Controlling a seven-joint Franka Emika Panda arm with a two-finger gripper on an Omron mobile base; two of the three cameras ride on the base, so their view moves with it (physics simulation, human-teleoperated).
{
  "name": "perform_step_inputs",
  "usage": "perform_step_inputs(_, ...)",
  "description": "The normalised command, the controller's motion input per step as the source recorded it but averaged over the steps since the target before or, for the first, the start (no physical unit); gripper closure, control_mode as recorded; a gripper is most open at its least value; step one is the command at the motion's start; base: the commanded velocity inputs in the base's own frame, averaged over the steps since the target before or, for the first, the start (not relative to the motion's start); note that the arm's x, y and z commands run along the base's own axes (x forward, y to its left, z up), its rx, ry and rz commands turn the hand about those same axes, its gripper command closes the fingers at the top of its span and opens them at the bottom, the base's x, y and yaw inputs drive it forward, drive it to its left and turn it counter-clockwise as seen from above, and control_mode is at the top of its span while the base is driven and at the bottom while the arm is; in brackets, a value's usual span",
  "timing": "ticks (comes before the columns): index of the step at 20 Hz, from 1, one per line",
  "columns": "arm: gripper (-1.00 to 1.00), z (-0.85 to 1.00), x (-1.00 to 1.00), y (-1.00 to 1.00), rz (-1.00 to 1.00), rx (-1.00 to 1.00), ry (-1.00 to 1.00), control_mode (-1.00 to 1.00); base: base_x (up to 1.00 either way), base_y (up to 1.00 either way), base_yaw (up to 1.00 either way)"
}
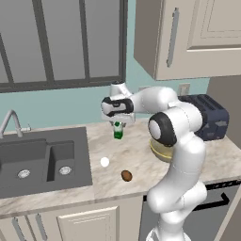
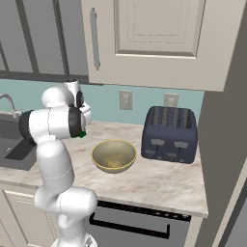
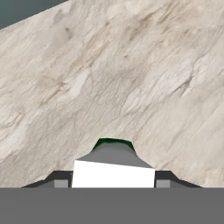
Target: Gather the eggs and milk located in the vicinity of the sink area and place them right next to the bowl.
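Robot gripper [image 1: 118,126] clamped on the milk [image 1: 118,132] carton's top, just beside the sink [image 1: 42,160].
Jaws narrowed around it; it looks light and stiff, likely slippery, best squeezed on flat sides.

The counter [image 1: 141,157] looks like polished, veined beige marble. The sink [image 1: 37,160] is matt dark grey with round metal drains, its faucet [image 1: 12,120] chrome. The bowl [image 2: 114,155] is smooth and slightly glossy, the toaster [image 2: 170,128] matt dark blue.
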Motion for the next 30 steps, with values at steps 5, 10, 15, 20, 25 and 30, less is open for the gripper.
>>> perform_step_inputs(5, 1.00, 0.32, -0.62, -0.29, 0.00, 0.00, -0.10, -1.00, 0.00, 0.00, 0.00)
perform_step_inputs(10, 1.00, 0.10, -0.54, -0.39, 0.00, 0.02, -0.08, -1.00, 0.00, 0.00, 0.00)
perform_step_inputs(15, 1.00, 0.00, -0.53, -0.41, 0.00, 0.05, -0.01, -1.00, 0.00, 0.00, 0.00)
perform_step_inputs(20, 1.00, 0.00, -0.38, -0.29, 0.00, 0.00, 0.00, -1.00, 0.00, 0.00, 0.00)
perform_step_inputs(25, 1.00, -0.04, -0.03, -0.08, 0.00, 0.00, 0.05, -1.00, 0.00, 0.00, 0.00)
perform_step_inputs(30, 1.00, -0.05, 0.00, 0.00, 0.00, 0.00, 0.10, -1.00, 0.00, 0.00, 0.00)
